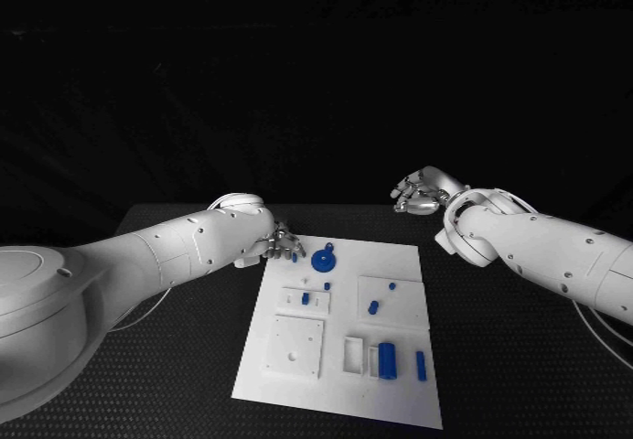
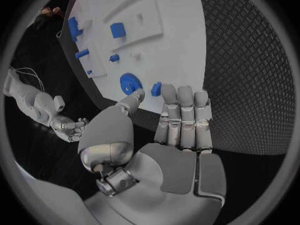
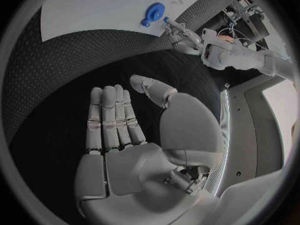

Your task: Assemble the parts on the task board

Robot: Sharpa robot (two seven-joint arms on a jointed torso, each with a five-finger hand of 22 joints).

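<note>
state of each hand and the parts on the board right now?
left hand: open, at the far left corner of the task board, by a small blue piece
right hand: open, holds nothing, off the board
blue round part: lying on the board
long blue block: lying on the board

- This looks like a robotics lab or test bench, not a home.
- A black table (image 1: 528, 366) with a textured, dotted surface sits against a dark, bare backdrop.
- On it lies a white board (image 1: 396, 265) with small blue pieces (image 1: 387, 359) set out on it, like a test fixture.
- Behind the left arm (image 3: 240, 55), a rack of equipment with cables (image 3: 250, 10) stands at the room's edge.
- Loose wires (image 2: 25, 72) trail along the right arm.
</note>
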